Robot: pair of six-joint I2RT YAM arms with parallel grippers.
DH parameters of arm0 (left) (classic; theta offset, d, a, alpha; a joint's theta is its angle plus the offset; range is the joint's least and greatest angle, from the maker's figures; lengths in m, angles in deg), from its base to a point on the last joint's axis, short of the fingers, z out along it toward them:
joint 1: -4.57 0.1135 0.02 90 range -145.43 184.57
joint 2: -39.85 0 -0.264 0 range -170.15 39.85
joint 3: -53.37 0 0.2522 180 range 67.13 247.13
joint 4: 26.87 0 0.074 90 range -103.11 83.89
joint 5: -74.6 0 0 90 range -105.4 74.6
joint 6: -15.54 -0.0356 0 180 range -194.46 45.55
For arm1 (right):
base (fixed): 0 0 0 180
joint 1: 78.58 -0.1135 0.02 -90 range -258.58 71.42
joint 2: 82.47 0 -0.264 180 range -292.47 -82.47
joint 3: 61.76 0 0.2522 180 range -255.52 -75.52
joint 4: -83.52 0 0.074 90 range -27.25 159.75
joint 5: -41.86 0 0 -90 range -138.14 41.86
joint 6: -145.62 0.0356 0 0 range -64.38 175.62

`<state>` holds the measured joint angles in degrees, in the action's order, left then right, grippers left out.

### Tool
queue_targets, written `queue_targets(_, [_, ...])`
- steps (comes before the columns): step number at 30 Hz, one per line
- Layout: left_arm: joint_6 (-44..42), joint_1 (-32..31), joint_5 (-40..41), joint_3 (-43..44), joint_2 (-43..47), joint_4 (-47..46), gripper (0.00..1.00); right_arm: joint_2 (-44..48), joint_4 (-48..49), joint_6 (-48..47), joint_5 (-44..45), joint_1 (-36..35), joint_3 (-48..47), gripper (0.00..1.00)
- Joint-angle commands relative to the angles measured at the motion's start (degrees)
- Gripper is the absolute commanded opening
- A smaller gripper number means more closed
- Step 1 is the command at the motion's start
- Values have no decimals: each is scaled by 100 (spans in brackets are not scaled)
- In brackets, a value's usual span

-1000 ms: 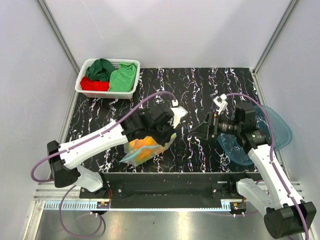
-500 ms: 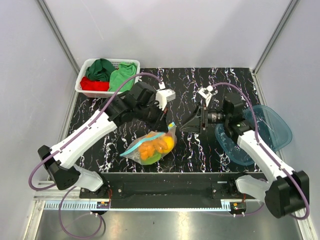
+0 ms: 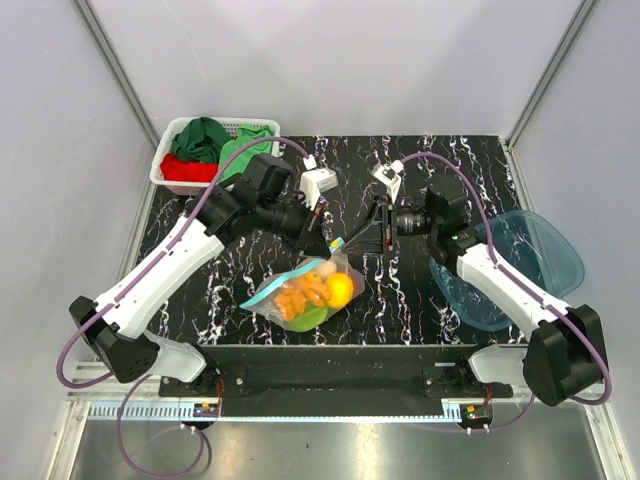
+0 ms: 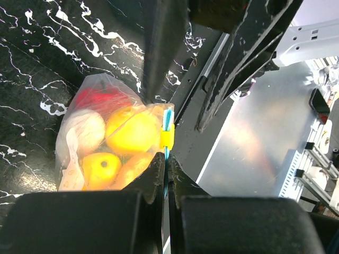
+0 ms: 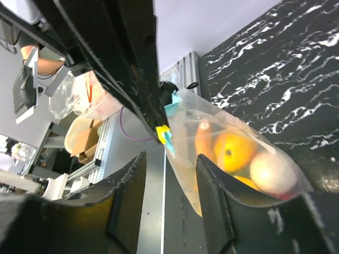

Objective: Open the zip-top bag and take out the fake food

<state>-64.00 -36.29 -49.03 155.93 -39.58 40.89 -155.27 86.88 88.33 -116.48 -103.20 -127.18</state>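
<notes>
Two grippers meet over the near middle of the black marbled surface (image 3: 420, 180). It carries a teal tub (image 3: 540, 260) at its 4 o'clock edge and a white basket (image 3: 165, 176) of red and green cloths (image 3: 215, 150) at the 10 o'clock corner.

Next in size, the zip-top bag (image 3: 300, 297) sits near the 6 o'clock edge. It slants away toward 7 o'clock from the jaws, with its blue zip strip (image 4: 168, 117) uppermost.

The left gripper (image 4: 166, 166) has its jaws pinched tight on that strip, just behind the yellow slider (image 4: 167, 138). The right gripper (image 5: 170, 164) faces it from 3 o'clock with jaws about half open and closing, one finger on each side of the strip's end. Whether they touch the plastic I cannot tell.

Inside the clear plastic the fake food (image 3: 322, 290) is packed together: yellow and orange pieces, a pale white one, a red one and a green one underneath.
</notes>
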Motion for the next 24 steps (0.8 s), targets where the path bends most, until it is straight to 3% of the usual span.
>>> queue_targets(1, [140,43,-390,138,262,-293,0,-85,923,525,-189,-183,24,48])
queue_targets(5, [211,70,-452,103,245,-363,0,-182,1179,693,-189,-315,33,40])
queue_targets(8, [255,122,-487,94,253,-434,0,-209,1258,789,-206,-350,86,24])
queue_targets(9, [272,148,-504,86,253,-451,0,-209,1250,833,-206,-350,95,10])
queue_targets(12, [273,210,-531,24,297,-487,0,-130,1197,825,-154,-350,182,4])
queue_targets(19, [272,342,-566,-187,412,-522,0,11,775,711,-145,-342,191,17])
queue_targets(24, [290,368,-619,-178,420,-557,0,11,687,684,-180,-350,174,18])
